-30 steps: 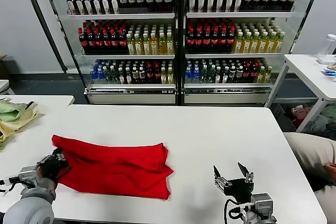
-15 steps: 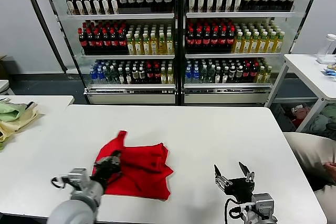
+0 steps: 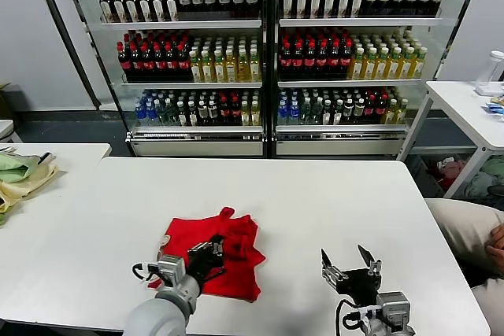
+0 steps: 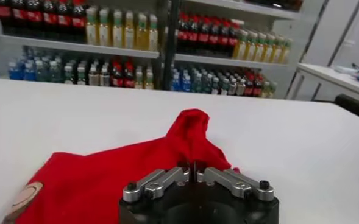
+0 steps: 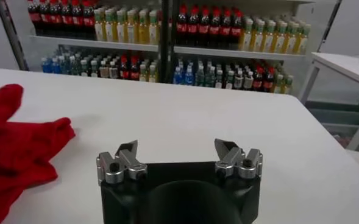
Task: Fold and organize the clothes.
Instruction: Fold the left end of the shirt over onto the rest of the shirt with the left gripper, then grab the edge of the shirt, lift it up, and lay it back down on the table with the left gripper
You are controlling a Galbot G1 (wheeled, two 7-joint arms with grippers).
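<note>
On white table, near front edge: red T-shirt bunched; left gripper pinches its fold. Right gripper spread wide, empty, nearby. No legible writing anywhere.

My workspace, a mock retail shop set up as a test lab: glass-door drink coolers behind my white table hold shelved rows of bottles grouped by colour. Further white tables stand at both sides, on a plain grey floor.
</note>
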